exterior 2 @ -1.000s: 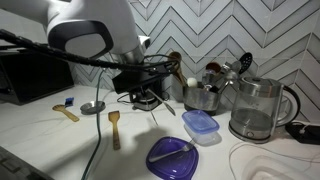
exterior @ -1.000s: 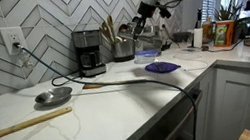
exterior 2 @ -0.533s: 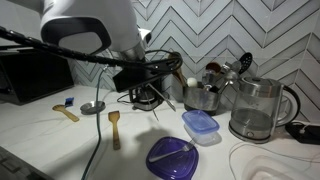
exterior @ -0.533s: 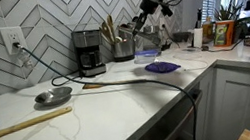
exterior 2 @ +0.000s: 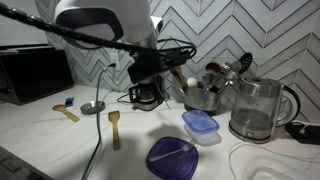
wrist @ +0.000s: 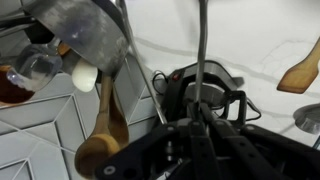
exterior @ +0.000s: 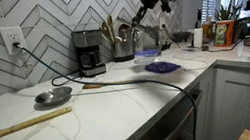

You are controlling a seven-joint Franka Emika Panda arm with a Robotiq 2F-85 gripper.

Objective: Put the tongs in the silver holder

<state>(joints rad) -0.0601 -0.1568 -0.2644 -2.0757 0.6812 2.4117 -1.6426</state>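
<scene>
The wall (exterior: pixel 56 15) is matt grey tile laid in a herringbone pattern and carries a white outlet (exterior: pixel 13 38). The desk (exterior: pixel 121 106) is a smooth white slab with faint grey veining. The arm (exterior 2: pixel 100 18) has a rounded white shell with black cables trailing from it. The coffee maker (exterior: pixel 88 52) is boxy, black and silver, and stands against the wall. The silver holder (exterior: pixel 123 50) is a polished metal cylinder, upright just beside it, with wooden spoons (exterior: pixel 108 28) standing in it.

The tongs (exterior: pixel 140 13) are long, slim, dark-grey metal. They hang tilted in the air, above and beside the holder's top, clear of the desk. In the wrist view they run straight out from the hand (wrist: pixel 200 128), whose fingers pinch them.

A long light wooden stick (exterior: pixel 23 126) and a round grey dish (exterior: pixel 53 94) lie on the desk, well apart from the holder.
</scene>
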